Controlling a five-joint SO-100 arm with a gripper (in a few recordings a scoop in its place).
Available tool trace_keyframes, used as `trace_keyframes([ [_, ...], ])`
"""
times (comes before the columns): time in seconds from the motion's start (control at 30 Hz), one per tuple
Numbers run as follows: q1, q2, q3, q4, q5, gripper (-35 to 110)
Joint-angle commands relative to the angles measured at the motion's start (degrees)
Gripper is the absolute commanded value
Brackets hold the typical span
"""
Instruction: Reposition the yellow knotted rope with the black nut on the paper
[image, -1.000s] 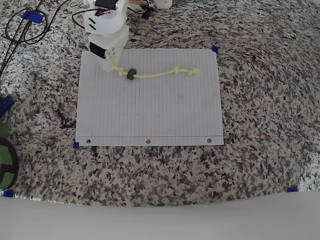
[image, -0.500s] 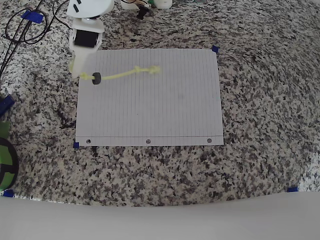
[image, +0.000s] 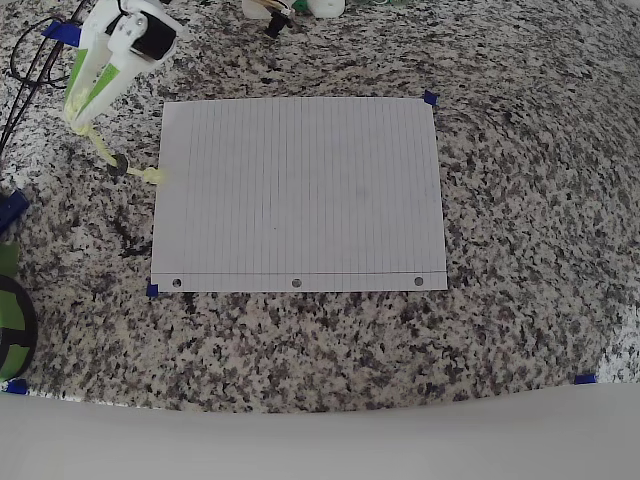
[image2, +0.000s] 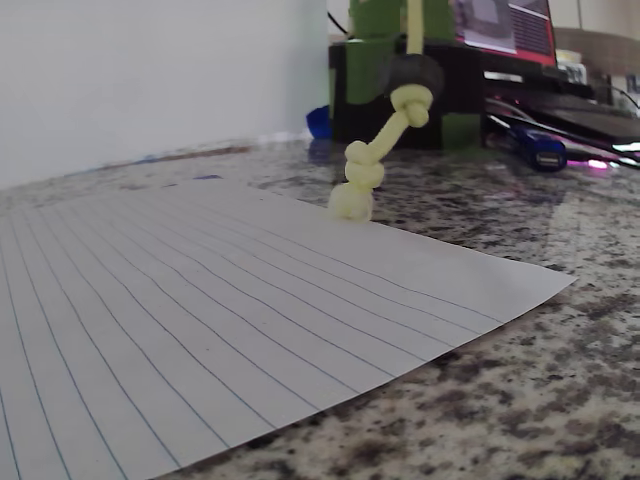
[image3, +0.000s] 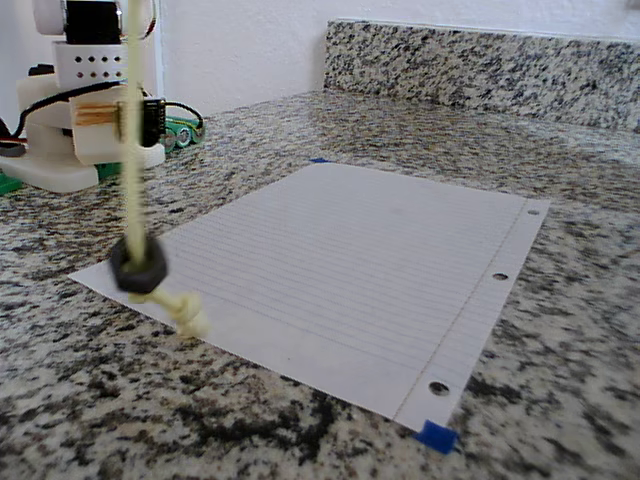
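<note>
I see: yellow knotted rope (image3: 133, 150) hanging taut, black nut (image3: 137, 266) above its lower knot, by the edge of the paper (image3: 350, 250), which lies flat.

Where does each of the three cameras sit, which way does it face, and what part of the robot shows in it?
Overhead view: sits above, looks straight down on the paper and granite counter; the arm with its hand shows at top left.
Wrist view: sits low near the counter, looks across the paper; no robot part can be made out.
Fixed view: sits low at the counter's side, faces the paper and wall; the robot's base shows at left.
Shared: all show the yellow knotted rope hanging with the black nut.
</note>
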Motion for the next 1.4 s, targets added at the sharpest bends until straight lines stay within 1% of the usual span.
trace_keyframes([
  [0.0, 0.00, 4.13, 3.34, -4.66, 10.20, 0],
  [0.1, -2.11, 7.29, 8.53, -5.71, 11.43, 0],
  [0.3, -10.90, 18.90, 15.91, 0.35, 11.78, 0],
  [0.4, -16.17, 26.02, 18.81, 5.27, 11.78, 0],
  [0.5, -21.27, 31.20, 20.21, 12.48, 12.22, 0],
  [0.63, -28.65, 34.37, 20.39, 21.45, 12.39, 0],
  [0.77, -34.45, 35.95, 22.68, 25.93, 12.39, 0],
  [0.9, -37.97, 36.65, 26.19, 24.96, 11.95, 0],
  [1.07, -39.64, 39.55, 30.67, 24.52, 11.87, 0],
  [1.33, -45.00, 41.04, 33.49, 21.71, 11.78, 0],
  [1.37, -45.88, 41.13, 33.66, 20.92, 10.63, 0],
])
